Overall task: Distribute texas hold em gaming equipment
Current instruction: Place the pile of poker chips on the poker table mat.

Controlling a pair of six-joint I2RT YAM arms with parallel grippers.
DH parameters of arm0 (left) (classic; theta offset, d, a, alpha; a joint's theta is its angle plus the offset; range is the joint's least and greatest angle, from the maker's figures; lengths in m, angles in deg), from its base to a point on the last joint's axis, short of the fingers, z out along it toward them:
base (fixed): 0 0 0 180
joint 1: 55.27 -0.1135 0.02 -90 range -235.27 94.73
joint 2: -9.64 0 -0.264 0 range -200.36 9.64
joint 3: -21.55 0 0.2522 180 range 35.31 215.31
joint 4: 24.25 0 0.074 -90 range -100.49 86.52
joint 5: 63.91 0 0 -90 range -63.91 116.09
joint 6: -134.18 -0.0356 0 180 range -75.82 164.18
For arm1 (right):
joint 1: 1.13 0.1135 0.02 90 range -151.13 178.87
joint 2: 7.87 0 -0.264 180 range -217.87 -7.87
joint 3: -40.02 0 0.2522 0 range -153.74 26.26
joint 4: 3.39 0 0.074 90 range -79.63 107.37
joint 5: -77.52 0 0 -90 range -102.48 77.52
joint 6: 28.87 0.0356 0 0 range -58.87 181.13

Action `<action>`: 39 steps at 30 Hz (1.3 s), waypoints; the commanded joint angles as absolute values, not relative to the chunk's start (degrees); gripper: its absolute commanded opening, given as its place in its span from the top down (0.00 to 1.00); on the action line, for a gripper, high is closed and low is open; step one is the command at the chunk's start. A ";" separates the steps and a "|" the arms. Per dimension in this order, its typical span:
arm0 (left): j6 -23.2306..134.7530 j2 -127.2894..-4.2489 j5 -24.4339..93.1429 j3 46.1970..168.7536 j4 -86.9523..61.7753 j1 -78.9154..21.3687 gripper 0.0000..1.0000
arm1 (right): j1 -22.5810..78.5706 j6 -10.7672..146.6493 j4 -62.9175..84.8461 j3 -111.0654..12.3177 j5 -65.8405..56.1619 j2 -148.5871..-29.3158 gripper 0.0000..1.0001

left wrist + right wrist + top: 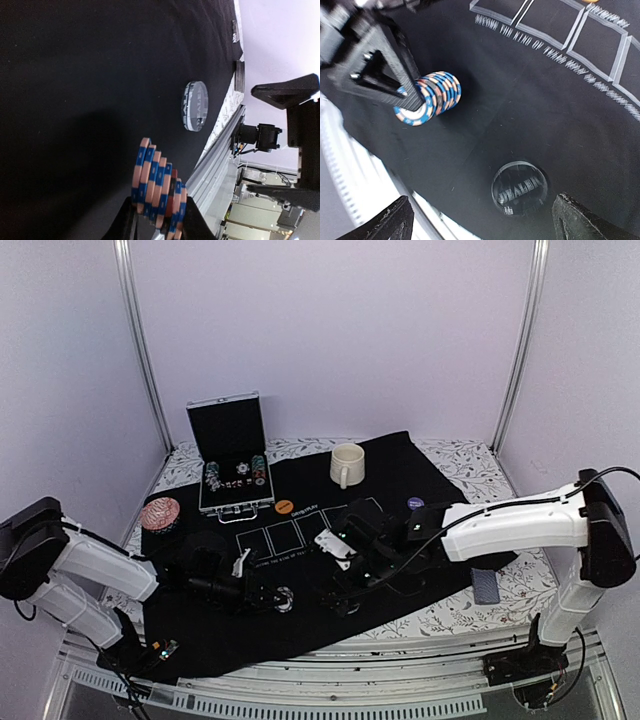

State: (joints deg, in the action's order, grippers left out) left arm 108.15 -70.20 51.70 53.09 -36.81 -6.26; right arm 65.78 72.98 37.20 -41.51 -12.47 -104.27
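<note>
Top view: my left tool (pixel 268 595) holds the chip stack (pixel 283 598). Left wrist: the stack hangs near the dealer button (pixel 195 106), apart from it. Right wrist: my right tool (pixel 485 225) stands wide over this button. I judge I am placing chips; next, lower and release.

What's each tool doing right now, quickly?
Left tool: closed on a stack of blue-and-pink striped poker chips.
Right tool: open, holding nothing.
</note>
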 commanded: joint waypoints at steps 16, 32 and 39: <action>110.01 -86.26 60.78 55.28 -48.77 -10.79 1.00 | 68.60 53.68 22.41 -49.97 -5.46 -123.11 0.01; 114.98 -92.07 62.45 52.48 -56.88 -10.97 0.79 | 64.49 52.75 21.07 -51.69 -4.62 -127.31 0.36; 116.11 -90.98 60.97 52.51 -55.40 -10.97 0.60 | 64.01 53.65 20.06 -49.99 -5.85 -127.29 0.42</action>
